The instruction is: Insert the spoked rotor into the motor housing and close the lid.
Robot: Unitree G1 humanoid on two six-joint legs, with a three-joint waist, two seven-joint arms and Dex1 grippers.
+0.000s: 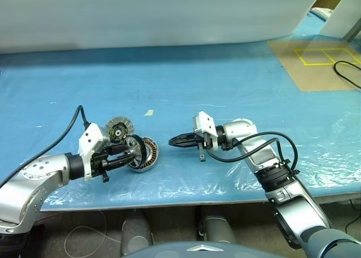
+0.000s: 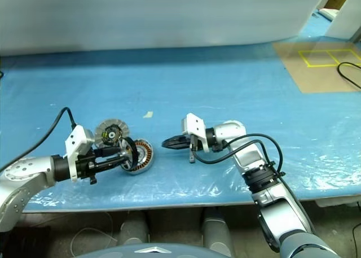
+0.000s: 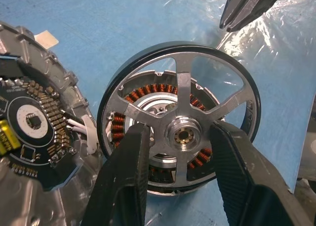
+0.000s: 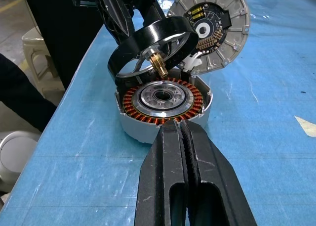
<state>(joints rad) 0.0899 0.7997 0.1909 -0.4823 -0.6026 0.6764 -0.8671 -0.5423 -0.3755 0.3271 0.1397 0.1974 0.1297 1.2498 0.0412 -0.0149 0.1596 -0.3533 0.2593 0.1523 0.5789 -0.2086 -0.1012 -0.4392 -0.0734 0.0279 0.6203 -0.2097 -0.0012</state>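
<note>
My left pincer (image 3: 180, 186) is clamped on the spoked rotor (image 3: 180, 112), one finger either side of the silver hub, gripping across the spokes. The rotor hangs tilted just above the motor housing (image 4: 165, 105), which rests on the blue table (image 1: 225, 83) straight ahead of my left fingertips and a little below them. What the coming move turns on, as I judge it, is the rotor's axis: its brass shaft points down at a slant toward the housing's central bore instead of straight along it, and the edge of the rim nearest my wrist sits lower than the far edge and is close to the housing wall; I cannot tell whether it touches. So I must level the wheel until shaft and bore line up, then lower it. My right pincer (image 4: 180, 129) is pressed together, holding nothing, its tip aimed at the housing from the opposite side and just short of its wall. The lid (image 4: 212, 25) leans beyond the housing, circuit face showing, nearer my left arm than my right.
</note>
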